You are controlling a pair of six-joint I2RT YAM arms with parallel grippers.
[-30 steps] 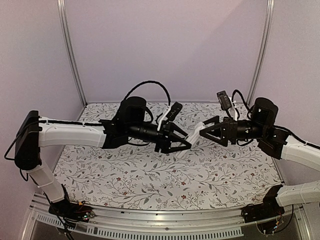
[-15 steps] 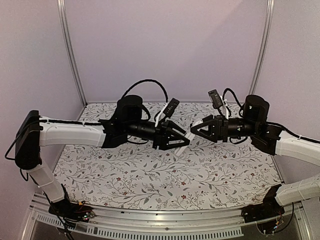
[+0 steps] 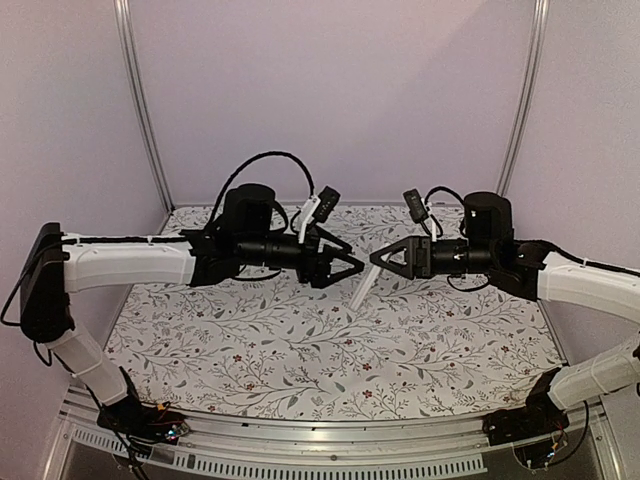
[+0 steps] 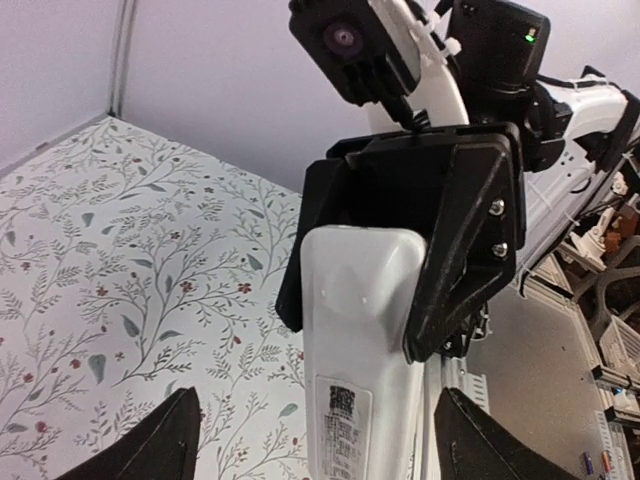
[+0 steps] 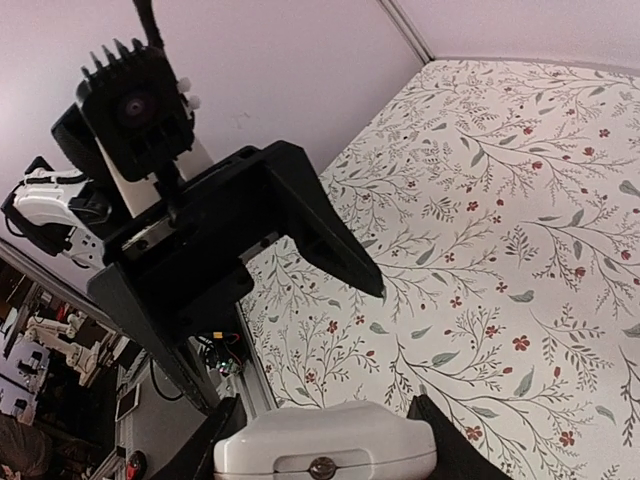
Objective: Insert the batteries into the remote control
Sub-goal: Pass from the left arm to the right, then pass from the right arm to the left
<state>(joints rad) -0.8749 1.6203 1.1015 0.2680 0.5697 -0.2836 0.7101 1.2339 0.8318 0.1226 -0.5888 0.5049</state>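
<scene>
The white remote control (image 3: 362, 288) hangs slanted above the middle of the table, its top end in my right gripper (image 3: 383, 262), which is shut on it. In the right wrist view its rounded end (image 5: 325, 452) sits between my fingers (image 5: 222, 440). My left gripper (image 3: 345, 268) is open just left of the remote, facing the right gripper. In the left wrist view the remote's labelled back (image 4: 360, 320) runs between my spread fingertips (image 4: 160, 445) without touching them. The batteries are out of view.
The floral tablecloth (image 3: 250, 340) covers the table under both raised arms. Metal frame posts (image 3: 140, 100) stand at the back corners before purple walls. A metal rail (image 3: 330, 435) runs along the near edge by the arm bases.
Both grippers have moved left, the left one also towards the back. My left gripper has drawn back off the remote, which now hangs from the right gripper alone.
</scene>
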